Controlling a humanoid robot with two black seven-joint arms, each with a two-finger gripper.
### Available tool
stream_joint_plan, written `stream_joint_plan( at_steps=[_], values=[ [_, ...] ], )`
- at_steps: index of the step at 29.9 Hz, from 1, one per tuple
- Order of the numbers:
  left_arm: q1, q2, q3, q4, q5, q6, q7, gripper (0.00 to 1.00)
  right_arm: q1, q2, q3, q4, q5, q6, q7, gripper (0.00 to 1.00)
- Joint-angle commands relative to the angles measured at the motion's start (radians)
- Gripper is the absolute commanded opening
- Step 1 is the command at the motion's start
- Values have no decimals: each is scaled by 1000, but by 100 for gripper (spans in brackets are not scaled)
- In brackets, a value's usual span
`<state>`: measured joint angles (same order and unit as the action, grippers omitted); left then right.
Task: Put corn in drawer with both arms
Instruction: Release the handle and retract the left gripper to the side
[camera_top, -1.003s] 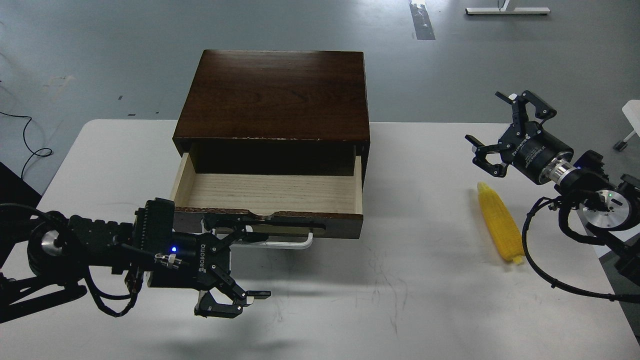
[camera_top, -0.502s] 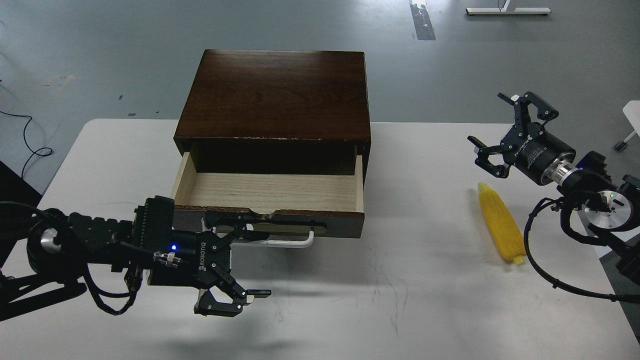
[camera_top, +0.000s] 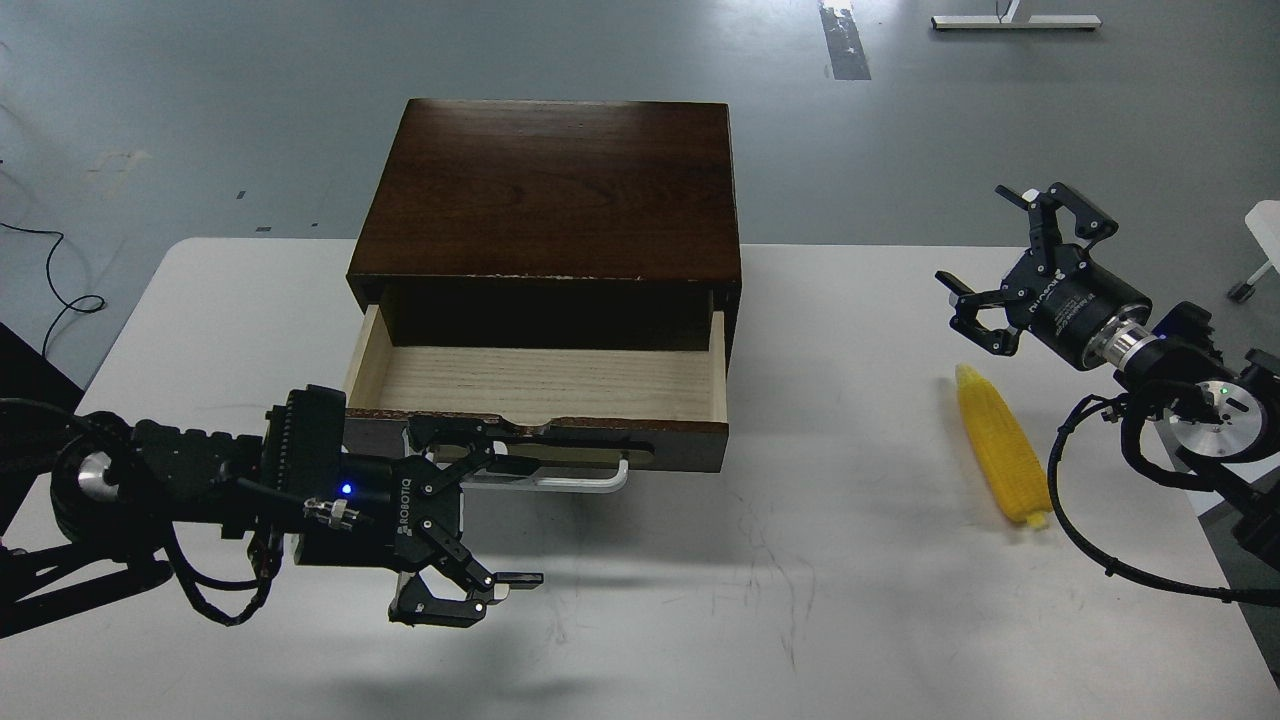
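Note:
The yellow corn (camera_top: 1000, 460) lies on the white table at the right, tip pointing away from me. The dark wood cabinet's drawer (camera_top: 680, 455) is pulled open, and its pale interior (camera_top: 530, 385) is empty. My left gripper (camera_top: 510, 515) is open just in front of the drawer's left half. Its upper finger lies by the left end of the white handle (camera_top: 575, 485) and its lower fingers hang over the table. My right gripper (camera_top: 985, 262) is open and empty, in the air just beyond the corn's far tip.
The cabinet (camera_top: 550, 190) stands at the table's far edge in the middle. The white table (camera_top: 800, 580) has faint scuff marks in front of the drawer. The table's right edge runs close to the corn, under my right arm. Grey floor lies beyond.
My right gripper has shifted slightly to the right. My left gripper has barely moved by the handle. The drawer and corn have not moved.

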<state>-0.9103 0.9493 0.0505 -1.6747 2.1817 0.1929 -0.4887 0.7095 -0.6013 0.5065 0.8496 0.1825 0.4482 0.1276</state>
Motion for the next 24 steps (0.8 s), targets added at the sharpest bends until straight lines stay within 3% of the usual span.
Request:
stream_joint_plan(
  at_steps=[1,10,15,24],
  values=[
    [1,0,0,0,0,0,0,97,1,0,0,-1,0,0,0,100],
    [-2,42,-15,-42,0,5,0,97,-1,0,0,-12,0,1,0,100],
    [-10,85,-24,-65,0,49,0,97,2,0,0,-14,0,1,0,100],
    [-27,147,-262,-60,0,76,0,98,8,0,-5,-12,0,3,0,100]
  ],
)
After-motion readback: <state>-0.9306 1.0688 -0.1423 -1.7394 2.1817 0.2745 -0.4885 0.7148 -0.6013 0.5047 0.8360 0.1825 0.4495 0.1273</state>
